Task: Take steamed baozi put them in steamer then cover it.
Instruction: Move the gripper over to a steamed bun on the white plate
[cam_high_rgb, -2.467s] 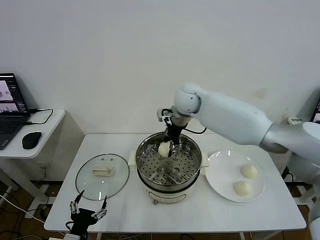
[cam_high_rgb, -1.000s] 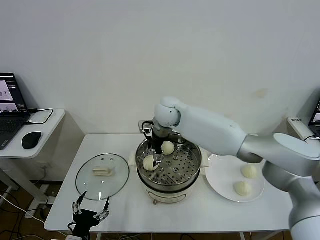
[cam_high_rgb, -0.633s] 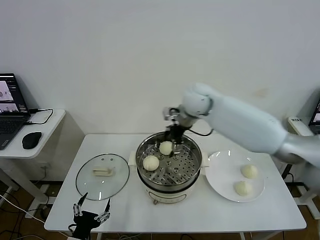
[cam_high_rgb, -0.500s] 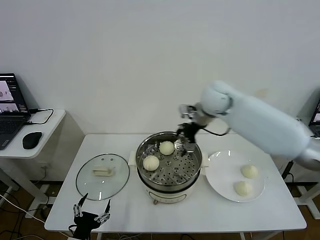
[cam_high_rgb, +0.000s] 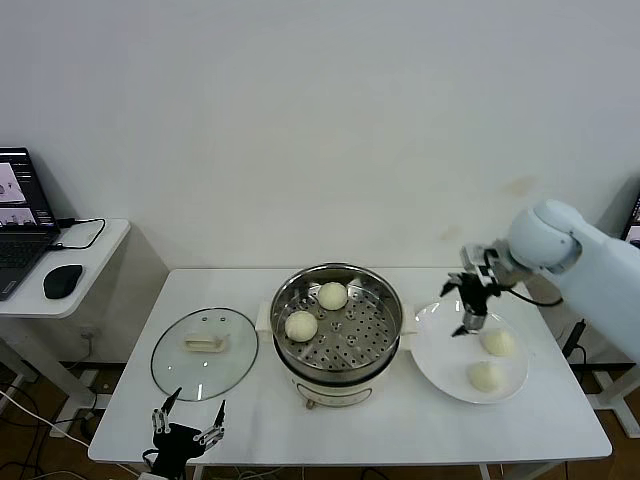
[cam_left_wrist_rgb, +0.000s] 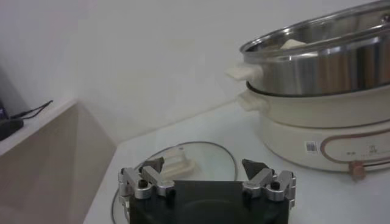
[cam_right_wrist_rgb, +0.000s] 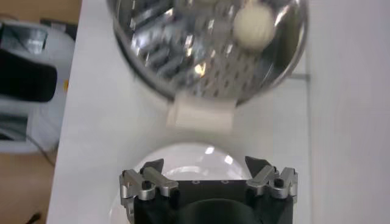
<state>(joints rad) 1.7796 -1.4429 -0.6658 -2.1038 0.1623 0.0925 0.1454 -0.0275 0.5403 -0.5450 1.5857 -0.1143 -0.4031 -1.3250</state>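
Two baozi (cam_high_rgb: 333, 295) (cam_high_rgb: 301, 325) lie in the steel steamer (cam_high_rgb: 385, 335) on its cream pot at the table's middle. One of them shows in the right wrist view (cam_right_wrist_rgb: 255, 27). Two more baozi (cam_high_rgb: 498, 342) (cam_high_rgb: 486, 376) lie on a white plate (cam_high_rgb: 437, 350) to the right. My right gripper (cam_high_rgb: 464, 303) is open and empty, hovering over the plate's left part, just left of the nearer-the-wall bun. The glass cover (cam_high_rgb: 180, 372) with its cream handle (cam_high_rgb: 205, 344) lies flat left of the steamer. My left gripper (cam_high_rgb: 187, 420) is open, parked at the table's front edge near the cover (cam_left_wrist_rgb: 207, 164).
A side desk at the far left holds a laptop (cam_high_rgb: 20, 215) and a black mouse (cam_high_rgb: 62, 280). The white wall stands close behind the table. The plate's rim (cam_right_wrist_rgb: 183, 152) shows under my right gripper in the right wrist view.
My right gripper set a second baozi in the steamer's left part, opened, then swung right across the steamer to above the plate. The left arm stayed put.
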